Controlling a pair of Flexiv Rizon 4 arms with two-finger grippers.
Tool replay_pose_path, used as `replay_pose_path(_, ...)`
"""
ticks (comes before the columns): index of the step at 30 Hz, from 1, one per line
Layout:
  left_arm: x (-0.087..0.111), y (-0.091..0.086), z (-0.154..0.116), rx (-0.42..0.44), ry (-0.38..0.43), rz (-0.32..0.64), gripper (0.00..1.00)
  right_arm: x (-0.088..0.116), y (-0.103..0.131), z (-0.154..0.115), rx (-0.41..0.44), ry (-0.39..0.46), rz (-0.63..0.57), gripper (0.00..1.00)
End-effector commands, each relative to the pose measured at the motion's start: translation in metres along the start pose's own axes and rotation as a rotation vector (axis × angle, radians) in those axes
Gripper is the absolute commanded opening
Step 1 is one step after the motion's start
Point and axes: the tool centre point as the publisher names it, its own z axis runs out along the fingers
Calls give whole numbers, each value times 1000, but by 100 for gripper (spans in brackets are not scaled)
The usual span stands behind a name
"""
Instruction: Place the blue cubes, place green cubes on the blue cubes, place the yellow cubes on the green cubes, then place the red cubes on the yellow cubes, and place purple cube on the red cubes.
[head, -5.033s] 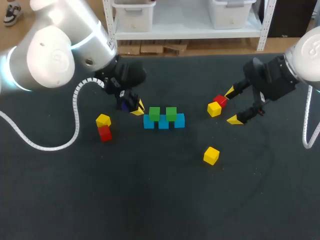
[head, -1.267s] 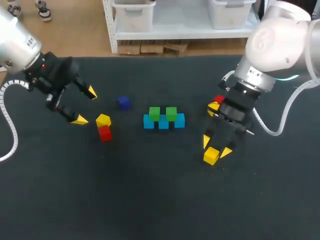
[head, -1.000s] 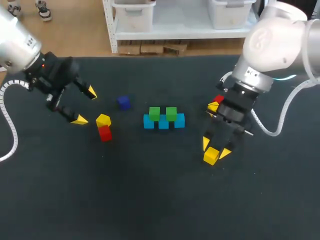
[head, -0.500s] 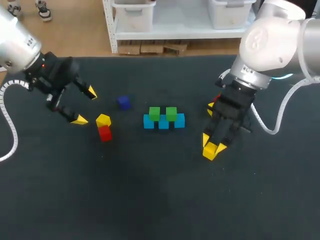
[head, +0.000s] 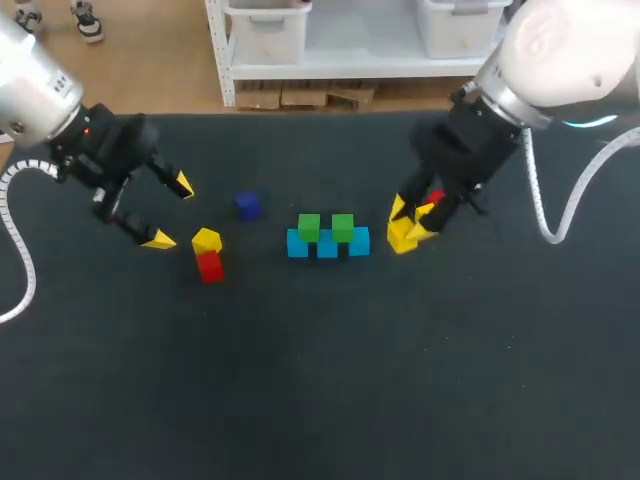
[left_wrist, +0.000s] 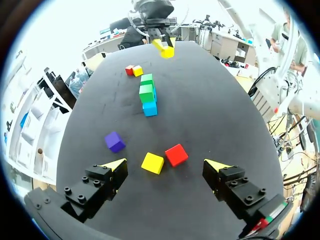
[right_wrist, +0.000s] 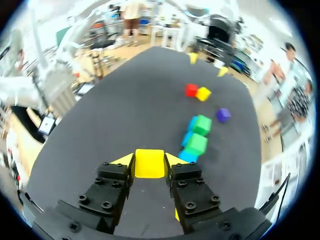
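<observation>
The yellow cube (head: 402, 238) is held off the bench (head: 320, 400), right of centre in the head view, just beside the right end of the row of blue cubes (head: 327, 244) that carries two green cubes (head: 326, 227). It is judged to be light, rigid and smooth-faced, with little risk of damage. Two opposite flat faces are the best place to grip it, squarely, so that it is not twisted when set down across the green cubes. The right end effector (right_wrist: 149, 158) is clamped on exactly those faces. The left end effector (head: 169, 212) is parked at the upper left with its fingers apart and nothing between them, near a second yellow cube (left_wrist: 152, 163) lying against a red cube (left_wrist: 176, 154). A purple cube (head: 247, 205) lies apart, to the upper left of the row. Compared with five seconds ago, the held cube has been lifted from the lower right of the bench and carried towards the row. The purple cube has been left where the left arm was, and that arm has withdrawn.
</observation>
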Motion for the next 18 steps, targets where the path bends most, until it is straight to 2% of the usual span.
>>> replay_pose_path(1, 1, -1, 0, -3, -4, 4, 100, -9, -6, -1, 231, -13, 245, 0)
replay_pose_path(8, 1, -1, 0, -3, -4, 4, 100, -18, -26, 13, 288, -38, 391, 0)
replay_pose_path(18, 1, -1, 0, -3, -4, 4, 100, -37, -49, 28, 334, -35, 408, 0)
